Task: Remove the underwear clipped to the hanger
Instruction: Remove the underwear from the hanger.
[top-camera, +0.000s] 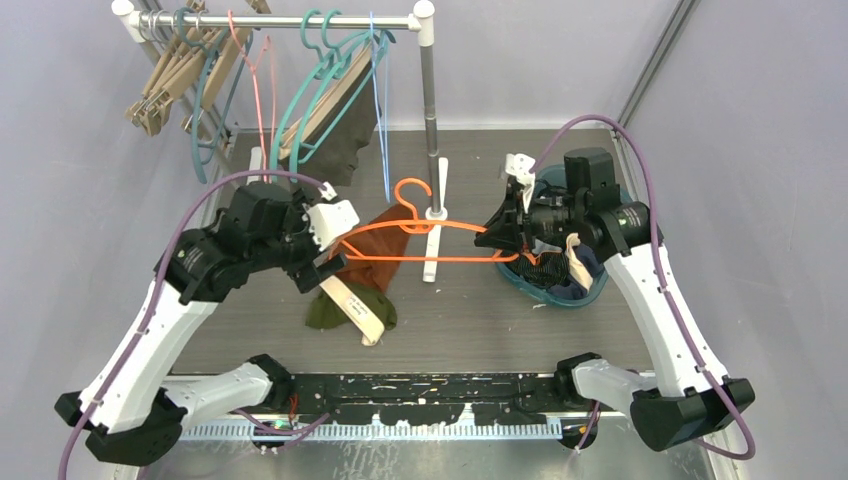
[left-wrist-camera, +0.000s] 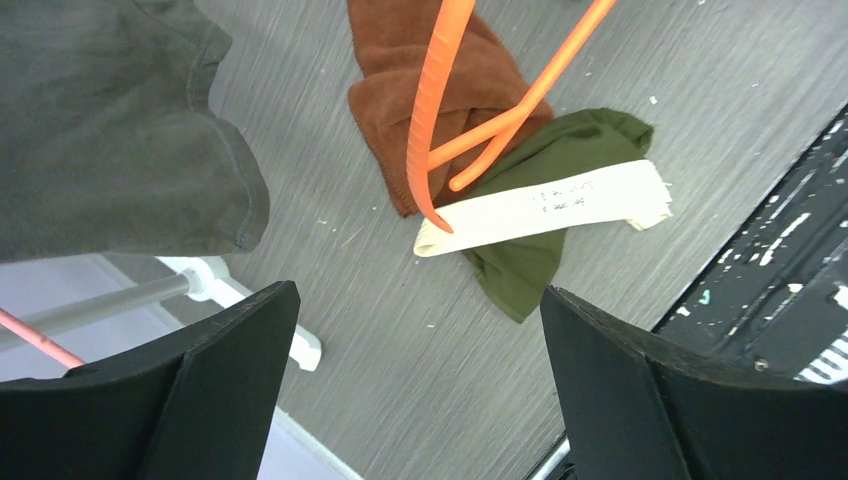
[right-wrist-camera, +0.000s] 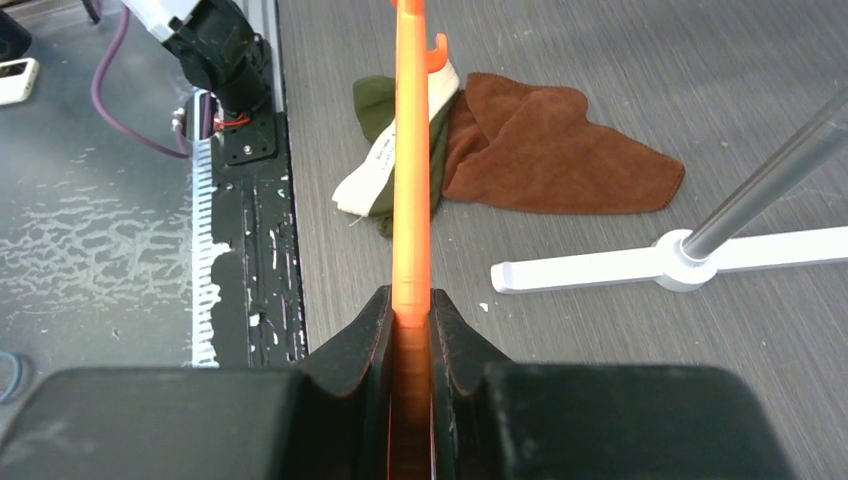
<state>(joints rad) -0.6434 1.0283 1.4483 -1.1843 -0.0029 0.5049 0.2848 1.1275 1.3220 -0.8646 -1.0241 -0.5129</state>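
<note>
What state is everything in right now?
Hanger: held at one end, bare.
Olive underwear: off hanger, crumpled on table.
Rust cloth: lying on table.
Grey shorts: hanging on rack.
Basket: holds clothes.
Left gripper: open, empty.
Right gripper: shut on hanger.

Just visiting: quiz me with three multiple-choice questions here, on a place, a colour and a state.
1. Where is the olive-green underwear? A on the table; B in a basket; C on the rail.
2. What colour is the right gripper's hanger? A teal; B orange; C pink.
3. The left gripper is: A shut on the hanger; B shut on cloth; C open.
Answers: 1 A, flat beside the rust-brown cloth; 2 B, orange bar pinched in its jaws; 3 C, jaws wide apart, empty.
</note>
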